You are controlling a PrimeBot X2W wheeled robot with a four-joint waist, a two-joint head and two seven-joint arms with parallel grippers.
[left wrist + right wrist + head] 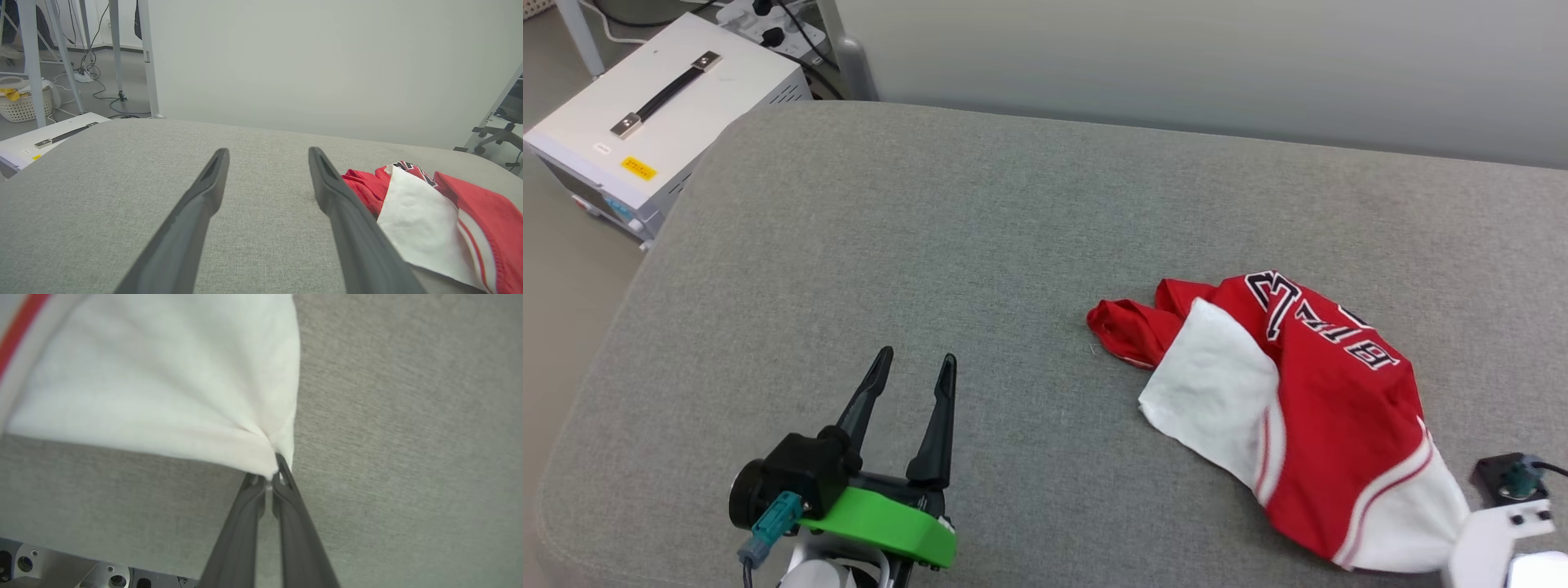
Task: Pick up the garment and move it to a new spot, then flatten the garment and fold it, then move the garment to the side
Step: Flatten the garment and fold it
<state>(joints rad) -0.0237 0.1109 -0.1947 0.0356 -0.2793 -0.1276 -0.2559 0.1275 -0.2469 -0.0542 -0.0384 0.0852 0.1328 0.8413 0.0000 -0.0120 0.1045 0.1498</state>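
The garment (1331,408), a red jersey T-shirt with white sleeves and black lettering, lies crumpled on the right of the grey cushioned surface (931,245). In the right wrist view my right gripper (267,475) is shut on a pinched corner of the garment's white sleeve (163,375), pulling the cloth into a point. The right arm's pale wrist (1499,531) sits at the lower right corner beside that sleeve. My left gripper (913,363) stands open at the lower left, above bare surface, well left of the garment (429,212).
A white box with a black handle (662,106) stands off the surface's far left corner, with cables and a power strip behind it. A pale wall runs along the back. A laundry basket (24,104) and table legs stand on the floor beyond.
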